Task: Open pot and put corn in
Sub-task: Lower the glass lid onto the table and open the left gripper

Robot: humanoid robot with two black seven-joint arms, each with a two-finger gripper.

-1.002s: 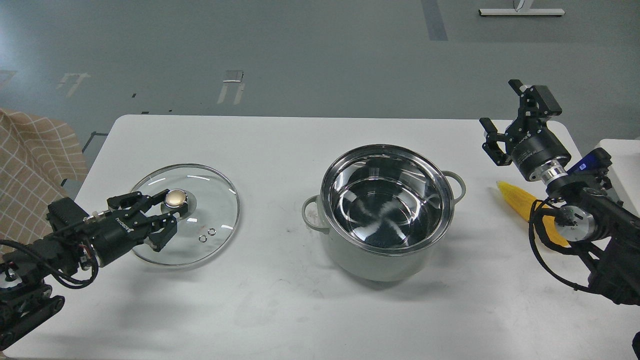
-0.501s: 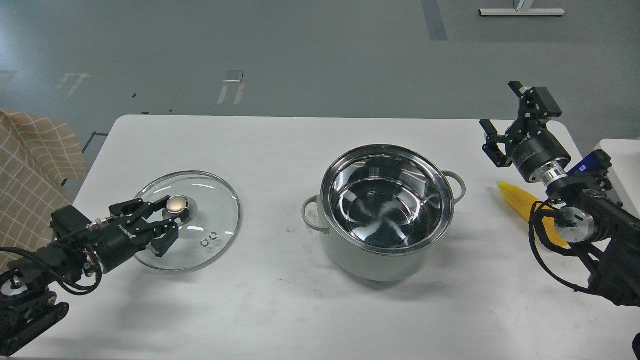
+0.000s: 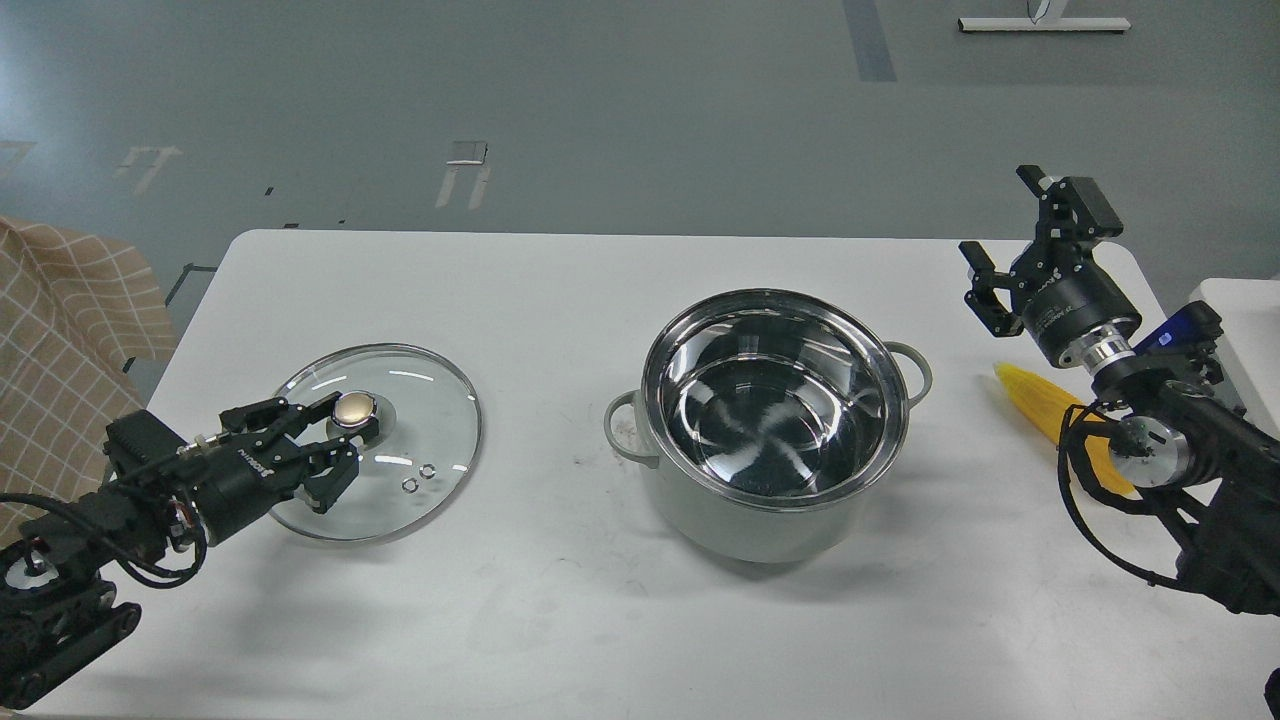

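The pale grey-green pot (image 3: 715,520) stands open in the middle of the table, its steel inside empty. The glass lid (image 3: 420,420) with its gold knob (image 3: 355,408) lies flat on the table at the left. My left gripper (image 3: 340,432) is open, and its fingertips are beside the knob, over the lid. The yellow corn (image 3: 1035,398) lies on the table right of the pot, its near end partly hidden by my right arm. My right gripper (image 3: 996,210) is open and empty, raised above the table's far right corner, behind the corn.
The white table (image 3: 560,300) carries the pot, lid and corn. A checked tan cloth (image 3: 60,330) hangs off its left side. A white surface (image 3: 1245,300) stands past the right edge. My right arm's joints (image 3: 1150,450) lie over the corn's end.
The lid has come down from a tilted, raised pose to lie flat on the table. My left gripper has moved down and slightly to the right. The right arm has barely moved.
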